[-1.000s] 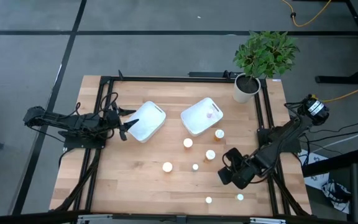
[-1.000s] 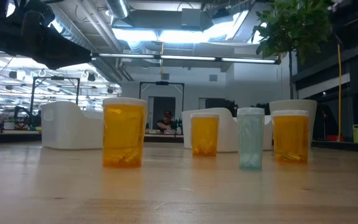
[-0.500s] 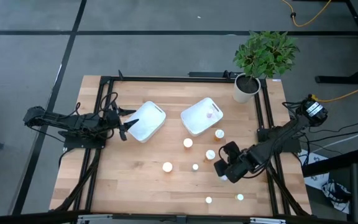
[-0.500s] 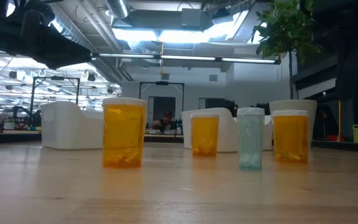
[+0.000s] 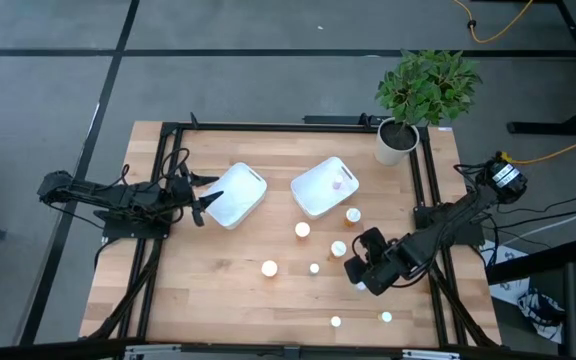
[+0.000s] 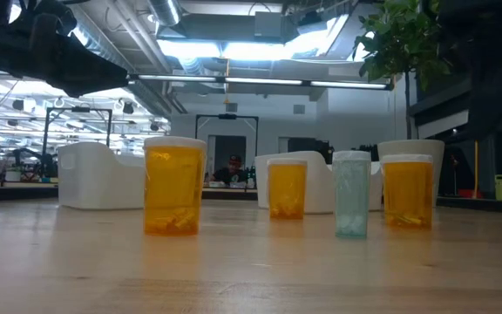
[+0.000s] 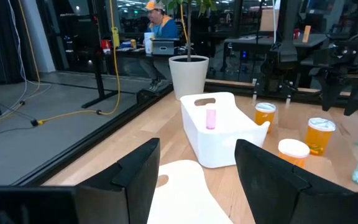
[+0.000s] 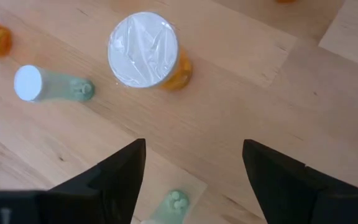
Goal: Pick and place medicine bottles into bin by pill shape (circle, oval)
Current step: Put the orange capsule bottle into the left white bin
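Right gripper (image 8: 191, 171), fingers spread wide, hovers over a pale green bottle (image 8: 146, 51) (its pills visible between the fingers); left gripper (image 7: 194, 171) waits agape.

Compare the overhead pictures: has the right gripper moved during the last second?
Yes. The right gripper has shifted toward the plant pot end of the table, now closer to the orange bottle; its fingers are open.

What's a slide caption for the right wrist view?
Right gripper, jaws open, hovers over a pale green bottle near an orange bottle on the wooden table.
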`<act>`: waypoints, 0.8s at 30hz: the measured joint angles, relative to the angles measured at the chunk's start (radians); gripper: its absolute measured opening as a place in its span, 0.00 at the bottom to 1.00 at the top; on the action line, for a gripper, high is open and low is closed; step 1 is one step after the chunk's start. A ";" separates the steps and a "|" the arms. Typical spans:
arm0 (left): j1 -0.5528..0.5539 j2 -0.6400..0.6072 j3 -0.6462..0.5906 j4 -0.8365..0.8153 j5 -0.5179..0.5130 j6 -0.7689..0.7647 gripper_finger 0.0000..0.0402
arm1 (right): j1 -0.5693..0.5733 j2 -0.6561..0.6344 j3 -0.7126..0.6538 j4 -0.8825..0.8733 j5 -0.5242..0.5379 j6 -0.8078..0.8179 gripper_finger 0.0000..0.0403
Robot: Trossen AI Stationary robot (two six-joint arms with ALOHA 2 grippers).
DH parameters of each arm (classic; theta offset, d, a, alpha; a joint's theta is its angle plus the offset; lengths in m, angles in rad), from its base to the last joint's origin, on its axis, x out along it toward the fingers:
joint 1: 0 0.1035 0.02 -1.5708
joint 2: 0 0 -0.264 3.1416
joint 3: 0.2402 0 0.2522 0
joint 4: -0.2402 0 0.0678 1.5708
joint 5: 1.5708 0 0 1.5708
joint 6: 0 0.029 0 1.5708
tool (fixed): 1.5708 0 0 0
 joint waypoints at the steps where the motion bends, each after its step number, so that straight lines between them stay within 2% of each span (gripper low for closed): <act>1: 0.000 0.000 0.000 0.000 0.000 0.000 0.51 | 0.000 0.000 0.000 0.000 0.001 0.000 0.67; 4: 0.000 0.000 0.000 0.002 0.022 -0.025 0.51 | 0.000 0.000 0.000 0.000 0.009 0.000 0.67; 7: -0.004 0.000 0.000 0.042 0.159 -0.015 0.51 | 0.000 0.000 0.000 0.000 0.010 0.000 0.67; 9: -0.017 0.013 0.001 0.089 0.203 0.016 0.51 | 0.000 0.000 0.000 -0.001 0.010 0.000 0.67; 16: -0.080 0.083 0.018 0.111 0.221 0.057 0.51 | 0.000 0.000 0.000 -0.002 0.024 0.000 0.67; 20: -0.135 0.185 0.077 0.110 0.256 0.059 0.51 | 0.000 0.000 0.000 -0.002 0.024 0.000 0.67; 24: -0.176 0.299 0.149 0.111 0.210 0.062 0.51 | 0.000 0.000 0.000 -0.003 0.024 -0.001 0.67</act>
